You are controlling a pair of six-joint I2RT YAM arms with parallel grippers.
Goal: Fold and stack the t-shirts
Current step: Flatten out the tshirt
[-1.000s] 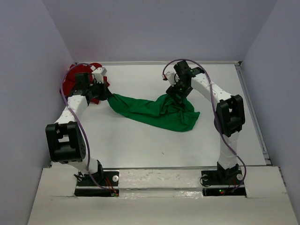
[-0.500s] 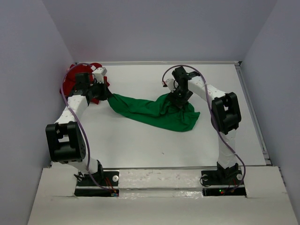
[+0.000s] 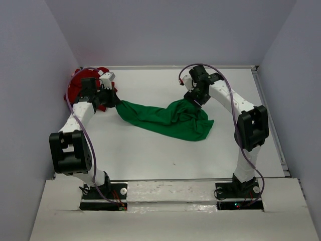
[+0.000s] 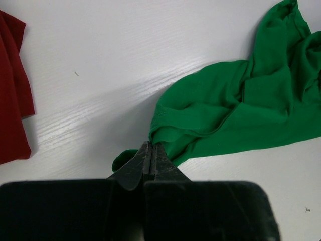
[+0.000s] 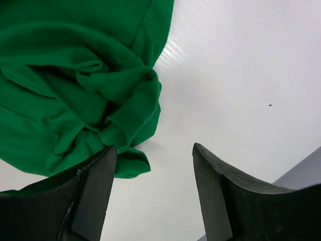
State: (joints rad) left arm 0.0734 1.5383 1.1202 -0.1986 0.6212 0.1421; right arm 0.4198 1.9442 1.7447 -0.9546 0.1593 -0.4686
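The green t-shirt [image 3: 165, 118] lies crumpled and stretched across the middle of the table. My left gripper [image 3: 116, 102] is shut on its left end; in the left wrist view the closed gripper [image 4: 150, 150] pinches a fold of the green t-shirt [image 4: 241, 105]. The red t-shirt [image 3: 80, 85] lies bunched at the back left, behind the left arm, and its edge [image 4: 12, 100] also shows in the left wrist view. My right gripper [image 3: 194, 98] hangs open over the shirt's far right edge. Between its fingers [image 5: 153, 147] is bare table, with a sleeve of the green t-shirt [image 5: 65, 90] beside the left finger.
Walls close the table [image 3: 150, 150] in at the left, back and right. A raised rail [image 3: 271, 120] runs along the right edge. Both arm bases stand at the near edge.
My right wrist has turned and shifted slightly toward the back over the shirt's far edge, and its jaws have narrowed a little. The left arm and the shirts have not moved.
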